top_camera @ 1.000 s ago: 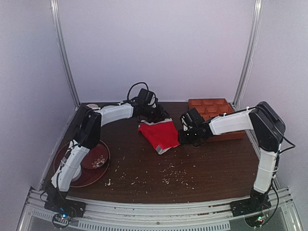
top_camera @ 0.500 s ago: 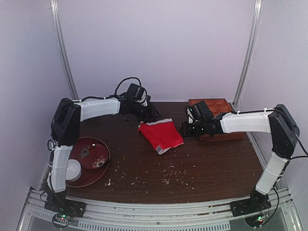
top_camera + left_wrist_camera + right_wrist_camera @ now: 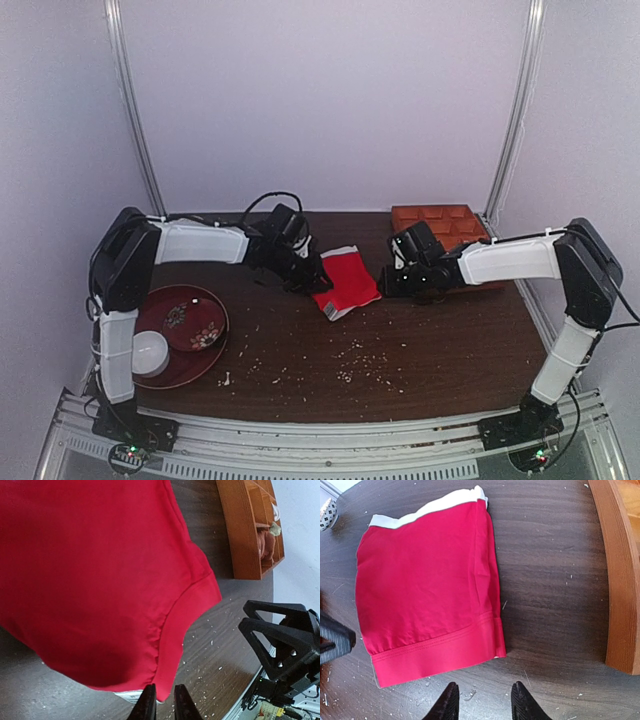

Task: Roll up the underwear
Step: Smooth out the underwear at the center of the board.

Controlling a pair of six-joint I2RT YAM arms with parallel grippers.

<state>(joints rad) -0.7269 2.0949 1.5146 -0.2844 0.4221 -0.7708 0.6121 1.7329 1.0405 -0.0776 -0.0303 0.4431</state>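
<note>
The red underwear lies at the table's middle back, its white waistband toward the far side. My left gripper is at its left edge. In the left wrist view the red cloth lies on the wood, and a hem corner sits between the narrowly spaced fingers of the left gripper. My right gripper hovers just right of the underwear. In the right wrist view it stands open over bare wood, a little short of the underwear's hem.
A brown wooden tray with compartments stands at the back right, close behind the right arm. A dark red plate and a white bowl sit at the front left. Crumbs are scattered over the wood.
The left gripper moved toward the front, to the underwear's left edge and narrowed onto the cloth. The underwear now looks narrower. The right gripper drew back, then edged nearer again.
</note>
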